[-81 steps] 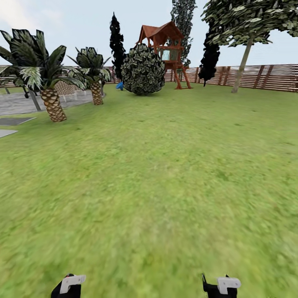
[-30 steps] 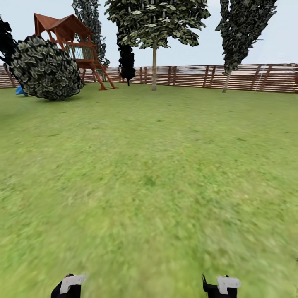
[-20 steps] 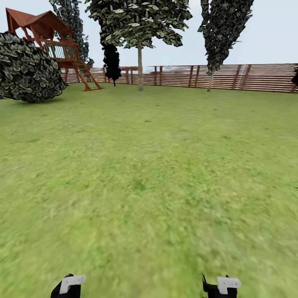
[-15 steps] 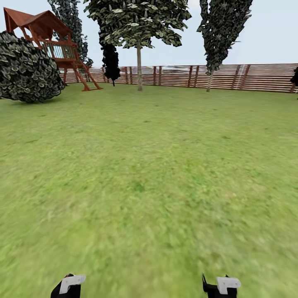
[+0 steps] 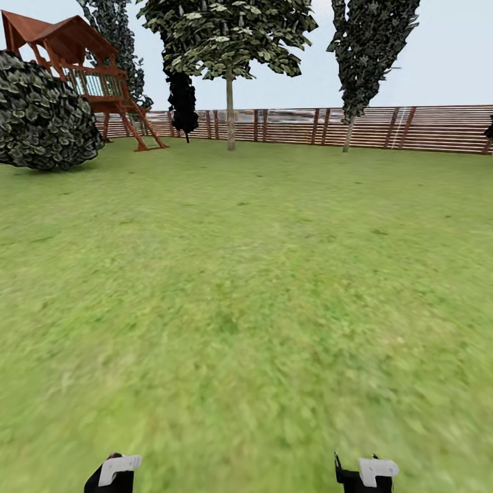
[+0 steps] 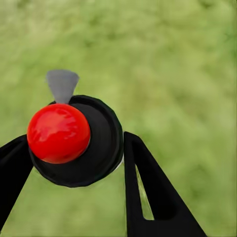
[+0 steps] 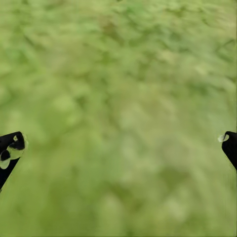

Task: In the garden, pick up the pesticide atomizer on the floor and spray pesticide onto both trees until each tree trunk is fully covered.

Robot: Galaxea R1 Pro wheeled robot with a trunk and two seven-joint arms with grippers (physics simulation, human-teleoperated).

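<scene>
Your left gripper [image 6: 74, 163] clamps a red-capped black bottle [image 6: 74, 140] above the lawn [image 5: 260, 274]; your right gripper [image 7: 118, 143] hangs spread, fence [image 5: 411, 127] far ahead.

The pesticide atomizer [image 6: 101, 143], seen end-on in the left wrist view, is a round black body with a glossy red dome on it and a pale grey wedge-shaped nozzle poking past its rim. It sits between the two black fingers of the left gripper [image 6: 74, 140], which touch its sides, above blurred grass. The garden [image 5: 274, 274] is a wide green lawn. At its far edge stands a tree [image 5: 226, 34] with a slim, pale trunk [image 5: 230, 116].
</scene>
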